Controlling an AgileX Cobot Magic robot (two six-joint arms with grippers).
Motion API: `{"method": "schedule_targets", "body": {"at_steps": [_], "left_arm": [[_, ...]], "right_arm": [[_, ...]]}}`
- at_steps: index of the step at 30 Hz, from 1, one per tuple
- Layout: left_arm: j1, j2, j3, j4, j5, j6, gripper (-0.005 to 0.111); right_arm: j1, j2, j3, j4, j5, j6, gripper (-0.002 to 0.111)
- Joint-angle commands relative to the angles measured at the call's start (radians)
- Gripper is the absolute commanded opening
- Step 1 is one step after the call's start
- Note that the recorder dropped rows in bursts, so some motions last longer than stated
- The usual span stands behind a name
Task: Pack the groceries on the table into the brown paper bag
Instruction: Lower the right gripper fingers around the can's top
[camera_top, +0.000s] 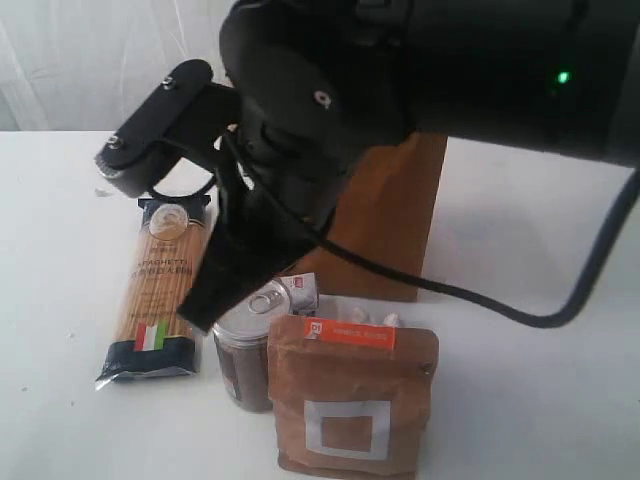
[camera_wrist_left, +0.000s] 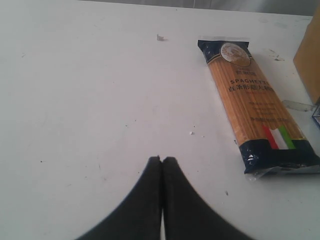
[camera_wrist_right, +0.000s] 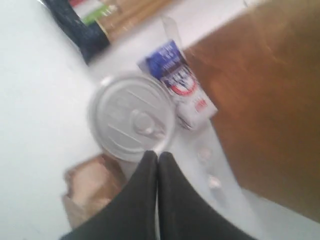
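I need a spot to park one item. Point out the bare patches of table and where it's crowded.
Bare, in the exterior view: the table right of the brown pouch and brown paper bag; also the wide stretch left of the spaghetti packet. Crowded: the pull-tab tin sits close between packet, pouch and bag, with a small blue-and-white sachet beside it.

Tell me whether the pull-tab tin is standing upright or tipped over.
Upright. The pull-tab tin stands on the table with its ring-pull lid facing up.
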Motion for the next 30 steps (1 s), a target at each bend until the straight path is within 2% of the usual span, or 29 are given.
{"method": "schedule_targets", "body": {"at_steps": [1,5,8,10,16,18,20,30], "left_arm": [[-0.006,-0.004,0.002,0.002,-0.005,-0.001,0.0],[-0.006,-0.004,0.002,0.002,-0.005,-0.001,0.0],[-0.006,-0.004,0.002,0.002,-0.005,-0.001,0.0],[-0.006,-0.004,0.002,0.002,-0.005,-0.001,0.0],[-0.006,-0.004,0.002,0.002,-0.005,-0.001,0.0],[-0.006,-0.004,0.002,0.002,-0.005,-0.001,0.0],[-0.006,-0.004,0.002,0.002,-0.005,-0.001,0.0],[-0.006,-0.004,0.002,0.002,-0.005,-0.001,0.0]], "right_arm": [[-0.096,0.038,-0.044,0.243,-0.02,-0.058,0.0],[-0.173,0.078,-0.084,0.356,-0.018,-0.121,0.004],[-0.177,0.09,-0.087,0.362,-0.026,-0.178,0.016],[-0.175,0.1,-0.087,0.385,-0.054,-0.2,0.03],[-0.175,0.138,-0.074,0.329,-0.115,-0.203,0.087],[-0.175,0.153,-0.074,0.311,-0.095,-0.203,0.097],[-0.175,0.166,-0.074,0.311,-0.072,-0.203,0.102],[-0.175,0.211,-0.074,0.319,-0.085,-0.203,0.102]]}}
